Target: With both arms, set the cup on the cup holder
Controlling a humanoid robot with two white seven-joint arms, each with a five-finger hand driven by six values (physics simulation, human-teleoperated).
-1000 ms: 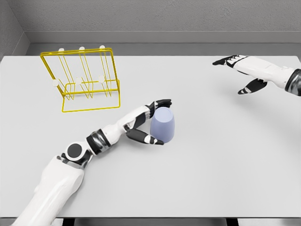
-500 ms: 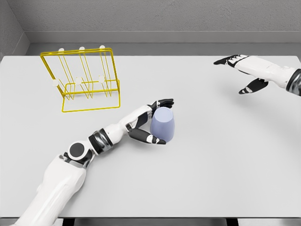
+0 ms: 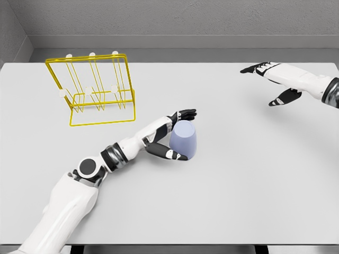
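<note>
Mid-table, cup (image 3: pixel 183 139) standing upside-down, axis vertical, left hand (image 3: pixel 168 136) cupping it loosely

I see the cup (image 3: pixel 184 139) between my left fingers (image 3: pixel 175 155); the rack (image 3: pixel 92 90) sits behind-left of them.

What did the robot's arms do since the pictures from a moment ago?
The left hand slid a little to the right along the table, and its fingers reach slightly further around the lavender cup, cradling it from the left; a firm grip cannot be confirmed. The cup sits in the same spot. The right hand stayed open at the far right, and the yellow wire cup holder did not move.
</note>
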